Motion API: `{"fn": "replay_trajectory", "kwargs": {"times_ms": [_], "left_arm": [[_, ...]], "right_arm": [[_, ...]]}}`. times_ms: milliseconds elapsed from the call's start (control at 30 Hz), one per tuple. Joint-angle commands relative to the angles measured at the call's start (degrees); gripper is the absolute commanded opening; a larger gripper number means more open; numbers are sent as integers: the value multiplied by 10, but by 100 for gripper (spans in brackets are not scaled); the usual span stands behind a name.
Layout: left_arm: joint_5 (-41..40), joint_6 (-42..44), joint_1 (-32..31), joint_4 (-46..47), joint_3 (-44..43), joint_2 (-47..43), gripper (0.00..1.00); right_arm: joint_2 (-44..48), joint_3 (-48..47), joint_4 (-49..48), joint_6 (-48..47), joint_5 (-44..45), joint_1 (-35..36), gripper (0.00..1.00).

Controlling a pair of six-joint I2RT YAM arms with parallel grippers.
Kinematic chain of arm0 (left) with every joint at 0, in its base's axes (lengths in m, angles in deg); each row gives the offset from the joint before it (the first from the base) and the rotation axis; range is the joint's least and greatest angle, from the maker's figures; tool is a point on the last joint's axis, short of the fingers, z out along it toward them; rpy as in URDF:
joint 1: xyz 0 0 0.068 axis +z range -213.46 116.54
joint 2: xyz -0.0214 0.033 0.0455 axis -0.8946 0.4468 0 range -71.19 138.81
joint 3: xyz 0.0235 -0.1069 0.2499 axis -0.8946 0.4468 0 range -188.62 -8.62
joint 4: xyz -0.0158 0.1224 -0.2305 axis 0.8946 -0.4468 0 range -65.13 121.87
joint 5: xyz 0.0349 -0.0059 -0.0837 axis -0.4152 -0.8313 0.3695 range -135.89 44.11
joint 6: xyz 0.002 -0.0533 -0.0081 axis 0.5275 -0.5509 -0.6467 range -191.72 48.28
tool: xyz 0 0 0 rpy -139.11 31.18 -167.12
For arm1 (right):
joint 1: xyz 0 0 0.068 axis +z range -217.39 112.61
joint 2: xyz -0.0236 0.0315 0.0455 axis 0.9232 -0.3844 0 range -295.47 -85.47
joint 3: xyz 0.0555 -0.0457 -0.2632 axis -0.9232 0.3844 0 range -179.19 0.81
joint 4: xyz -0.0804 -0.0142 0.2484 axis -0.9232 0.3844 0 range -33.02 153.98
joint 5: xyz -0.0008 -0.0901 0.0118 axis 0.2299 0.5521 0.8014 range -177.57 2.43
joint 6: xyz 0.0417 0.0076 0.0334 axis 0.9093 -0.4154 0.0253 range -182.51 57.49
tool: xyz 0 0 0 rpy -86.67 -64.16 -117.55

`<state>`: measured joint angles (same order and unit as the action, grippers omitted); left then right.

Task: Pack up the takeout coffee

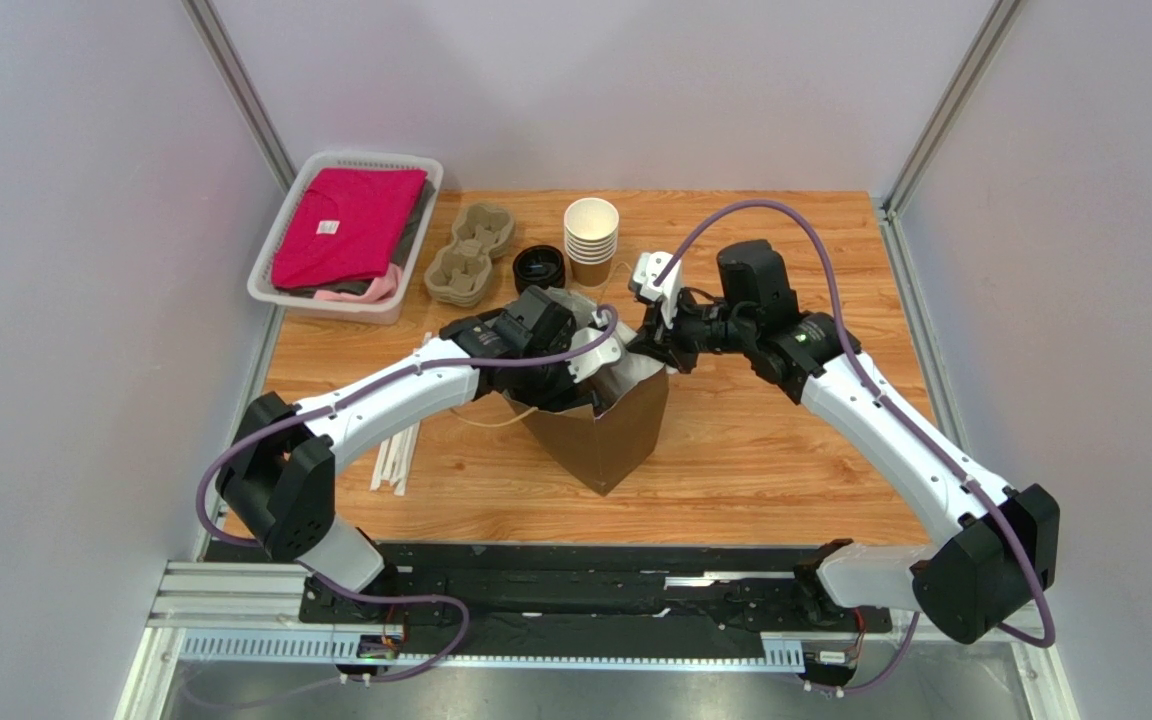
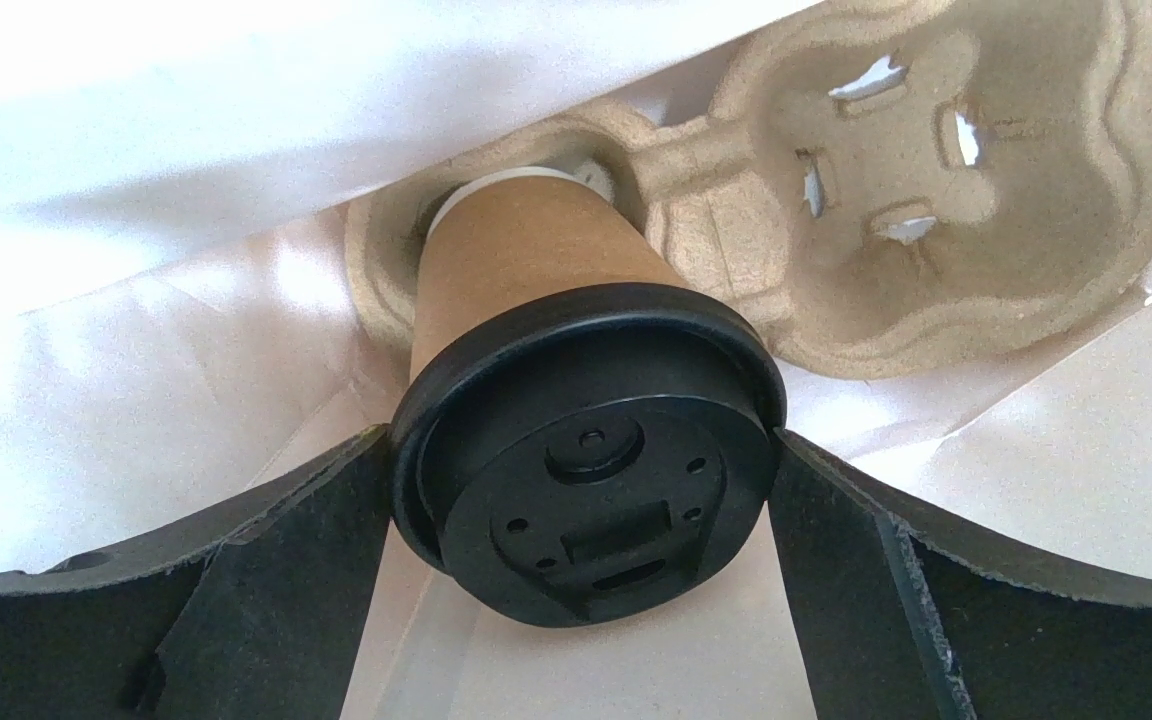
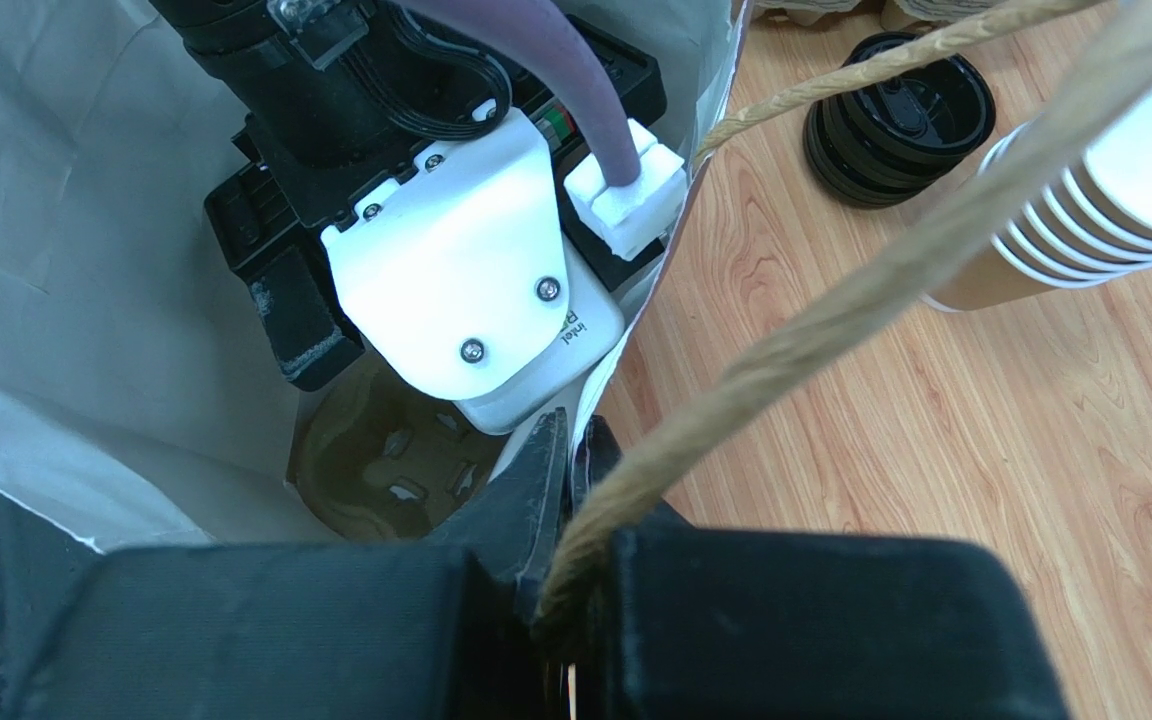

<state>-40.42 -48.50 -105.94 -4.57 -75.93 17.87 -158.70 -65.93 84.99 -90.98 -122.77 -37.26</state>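
Inside: the takeout coffee point(image 2: 582, 390) is down in the brown paper bag point(image 1: 612, 428), which stands mid-counter point(image 1: 778, 450). In the left wrist view, the cup's base sits in one well of a pulp carrier point(image 2: 973, 195) at the bag's bottom, with the black lid facing the camera.

Left gripper point(image 2: 579, 450): reaching into the bag from above. Its fingers point(image 2: 297, 555) are spread wide, one at each side of the lid's rim. They sit right against the rim; cannot tell whether they press it or merely flank it.

Right gripper point(image 3: 570, 458): at the bag's rim on the far right side, its fingers pressed together and pinching the bag's twisted paper handle point(image 3: 838, 300).

Back of the counter:
- a stack of lidless cups point(image 1: 591, 240)
- just left of the stack, a pile of black lids point(image 1: 539, 267)
- one more pulp carrier point(image 1: 471, 252)
- a white basket point(image 1: 274, 248) holding pink cloth

Near the left arm, pale sticks point(image 1: 394, 458) lie on the wood.
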Motion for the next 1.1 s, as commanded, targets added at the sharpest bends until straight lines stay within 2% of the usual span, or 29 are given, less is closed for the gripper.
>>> {"fn": "replay_trajectory", "kwargs": {"times_ms": [0, 200, 867, 1067], "left_arm": [[-5, -6, 3, 45, 2, -28, 99], [17, -2, 3, 40, -9, -41, 99], [39, -1, 3, -101, -112, -40, 99], [104, 26, 5, -138, -145, -70, 99]], "right_arm": [[-1, -16, -8, 9, -30, 11, 0], [-4, -16, -7, 4, -19, 11, 0], [-1, -9, -24, -3, 4, 10, 0], [0, -9, -23, -10, 5, 11, 0]]}}
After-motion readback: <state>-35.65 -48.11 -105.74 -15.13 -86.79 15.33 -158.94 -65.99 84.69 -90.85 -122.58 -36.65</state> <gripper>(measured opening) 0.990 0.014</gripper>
